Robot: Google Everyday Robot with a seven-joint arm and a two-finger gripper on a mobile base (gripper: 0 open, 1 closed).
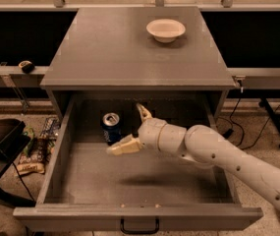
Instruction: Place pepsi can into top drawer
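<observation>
The pepsi can (111, 127) stands upright inside the open top drawer (56, 161), near its back left, silver top showing. My gripper (128, 129) is inside the drawer just right of the can. Its two cream fingers are spread wide, one (124, 146) pointing forward-left below the can, the other (143, 112) pointing up toward the back. The can is free, between and just left of the fingers. The drawer's front panel has a small black handle (139, 226).
A white bowl (165, 30) sits on the cabinet top (105, 48) at the back right. My white arm (228, 156) reaches in over the drawer's right side. Bags and clutter (31, 151) lie on the floor to the left; cables and a stand leg lie to the right.
</observation>
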